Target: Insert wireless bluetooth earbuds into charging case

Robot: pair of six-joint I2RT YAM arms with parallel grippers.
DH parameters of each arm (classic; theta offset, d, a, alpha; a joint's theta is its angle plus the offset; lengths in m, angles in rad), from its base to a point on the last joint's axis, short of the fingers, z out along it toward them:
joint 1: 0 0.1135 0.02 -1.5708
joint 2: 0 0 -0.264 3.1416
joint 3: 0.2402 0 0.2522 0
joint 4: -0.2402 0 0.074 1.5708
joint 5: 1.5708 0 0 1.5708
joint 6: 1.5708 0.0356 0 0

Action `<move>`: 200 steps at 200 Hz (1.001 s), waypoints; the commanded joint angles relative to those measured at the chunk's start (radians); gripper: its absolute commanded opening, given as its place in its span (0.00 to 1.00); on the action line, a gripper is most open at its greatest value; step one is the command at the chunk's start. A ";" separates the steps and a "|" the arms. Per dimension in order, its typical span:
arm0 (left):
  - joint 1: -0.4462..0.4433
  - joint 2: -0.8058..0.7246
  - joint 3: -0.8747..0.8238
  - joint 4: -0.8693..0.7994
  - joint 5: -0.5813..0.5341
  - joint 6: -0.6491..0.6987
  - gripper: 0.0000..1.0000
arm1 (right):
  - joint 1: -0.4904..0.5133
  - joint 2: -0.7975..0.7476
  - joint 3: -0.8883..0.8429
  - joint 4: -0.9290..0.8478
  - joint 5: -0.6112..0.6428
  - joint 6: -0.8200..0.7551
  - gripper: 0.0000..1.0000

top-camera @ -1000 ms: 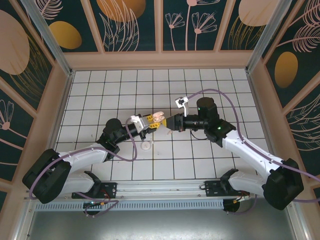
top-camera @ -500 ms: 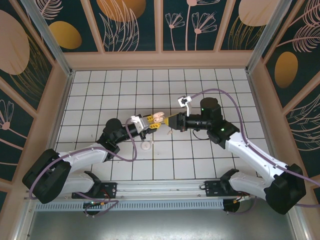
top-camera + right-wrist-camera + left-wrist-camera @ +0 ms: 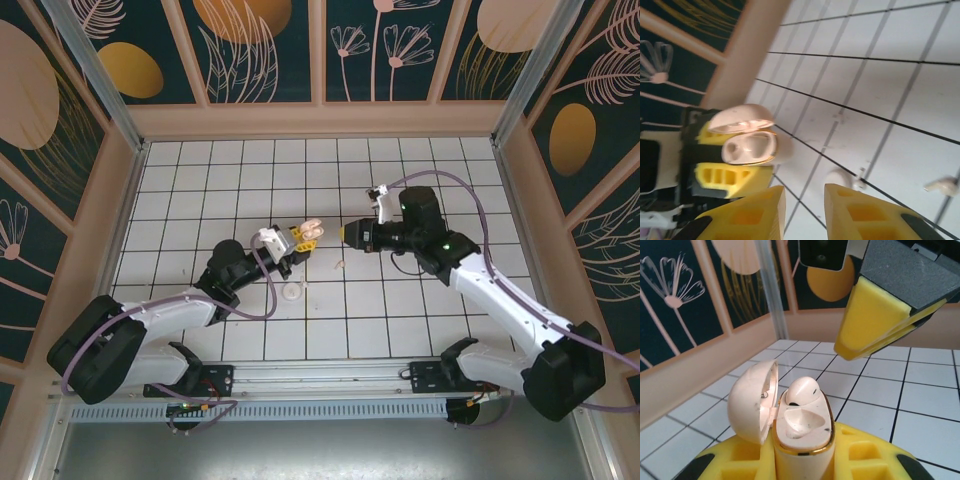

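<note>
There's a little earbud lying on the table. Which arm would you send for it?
Right, probably. The right gripper holds nothing and hangs close to the loose earbud, while the left gripper is shut on the open charging case.

case [image 3: 801,442] in L fingers [image 3: 867,460] | bud [image 3: 801,389] inside (far side) | loose bud [image 3: 942,186] on tbl [image 3: 200,180]

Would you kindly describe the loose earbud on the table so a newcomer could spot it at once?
On the white gridded table, find the open charging case gripped by the left tool near the middle. Toward the arm bases and slightly right of it lies the loose earbud. It is a tiny pale piece, far smaller than the round white disc to its left.
</note>
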 commanded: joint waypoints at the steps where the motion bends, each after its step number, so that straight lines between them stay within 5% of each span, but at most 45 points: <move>1: -0.004 0.010 -0.020 0.077 -0.092 -0.081 0.12 | -0.003 0.074 0.060 -0.194 0.156 0.017 0.28; 81: -0.003 0.068 -0.055 0.122 -0.210 -0.309 0.11 | 0.063 0.321 0.123 -0.302 0.327 0.157 0.36; 200: -0.003 0.067 -0.038 0.079 -0.233 -0.295 0.11 | 0.101 0.604 0.252 -0.307 0.361 0.105 0.39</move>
